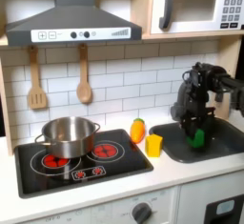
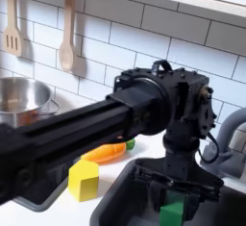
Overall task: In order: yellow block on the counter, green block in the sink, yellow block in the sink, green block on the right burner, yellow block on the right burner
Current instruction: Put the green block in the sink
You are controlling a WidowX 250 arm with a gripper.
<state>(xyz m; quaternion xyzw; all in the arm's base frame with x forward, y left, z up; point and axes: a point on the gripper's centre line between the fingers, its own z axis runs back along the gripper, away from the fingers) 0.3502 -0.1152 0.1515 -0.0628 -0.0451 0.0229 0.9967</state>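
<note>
In the second exterior view the arm reached across the frame from the left, and low at the bottom centre the end effector [image 2: 173,193] hung inside the sink [image 2: 115,206], its two fingers spread either side of the green block [image 2: 173,213]; whether they still pinched it or had let go could not be told. That placing suited the second step, the green block going into the basin. Just left of the sink, the yellow block [image 2: 84,180] stood on the pale table [image 2: 38,213], free of the arm and seemingly waiting its turn for the sink. Behind it lay an orange toy [image 2: 104,153] with a green tip, also on the table. In the first exterior view the same order showed: the yellow block [image 1: 153,145] at centre, beside the sink's [image 1: 224,144] left rim, the green block [image 1: 196,138] inside the basin beneath the end effector [image 1: 195,129]. Further left, a steel pot [image 1: 67,135] sat behind the left burner of the black cooktop [image 1: 133,161]; nothing could be seen in it. The right burner [image 1: 105,151] was bare, so both burner steps remained. On the tiled wall hung a spatula [image 1: 36,78] and a spoon [image 1: 84,75].
</note>
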